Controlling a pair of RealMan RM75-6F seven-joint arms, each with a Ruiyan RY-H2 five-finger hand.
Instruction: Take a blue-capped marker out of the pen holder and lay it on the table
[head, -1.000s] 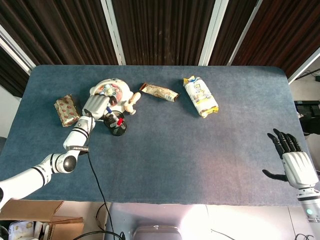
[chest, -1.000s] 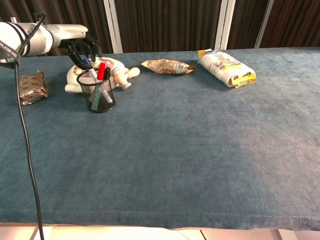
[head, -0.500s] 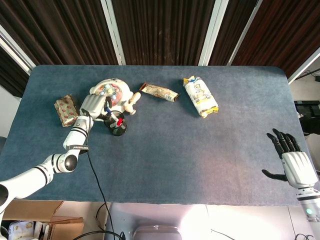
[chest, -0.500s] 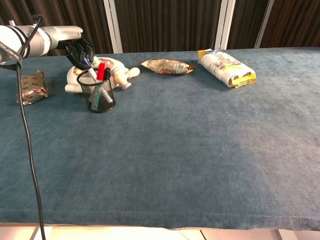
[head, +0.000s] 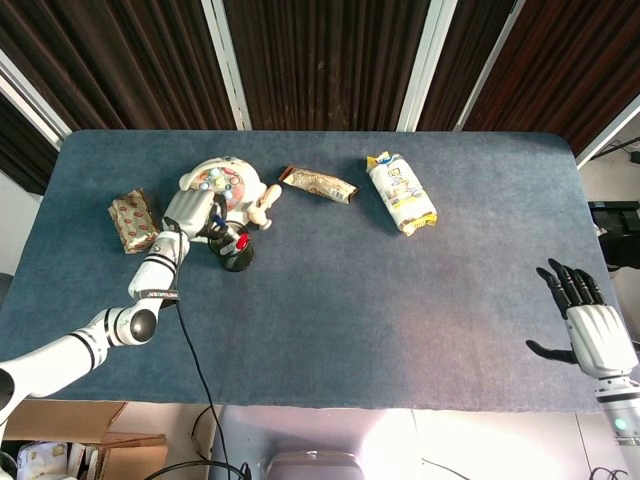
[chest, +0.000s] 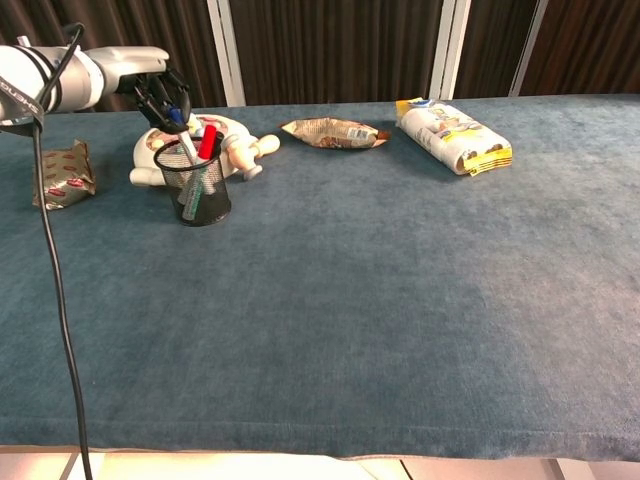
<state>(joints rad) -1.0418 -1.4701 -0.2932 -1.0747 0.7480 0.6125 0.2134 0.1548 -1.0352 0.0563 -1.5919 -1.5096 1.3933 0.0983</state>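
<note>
The left hand (chest: 160, 95) hangs over the pen holder (chest: 198, 190), a black wire-mesh cup standing on the table (chest: 400, 280) near its far left corner, and its dark fingers are curled onto the blue cap of a marker (chest: 184, 143) whose white barrel slants up out of the cup toward the hand. In the chest view the fingertips close round that blue cap, so the hand grips the marker, while the lower part of the barrel is still inside the mesh. A red-capped marker (chest: 207, 142) stands in the same cup just beside it, leaning a little to the right, and other pens show dimly through the mesh. In the head view the left hand (head: 190, 213) covers only the upper left of the cup, and most of the black pen holder (head: 238, 260) and the red cap (head: 240, 243) show below and to the right of the hand. Just behind the cup lies a round white toy with coloured spots (head: 222, 182), with a small wooden piece (head: 266, 206) at its right side. Near the left edge lies a red patterned packet (head: 132, 221). Along the far edge, toward the middle, lie a brown snack wrapper (head: 318, 184) and a white and yellow bag (head: 400, 192), well apart from the cup. The right hand (head: 585, 320) is at the near right corner of the table, its fingers spread and holding nothing.
</note>
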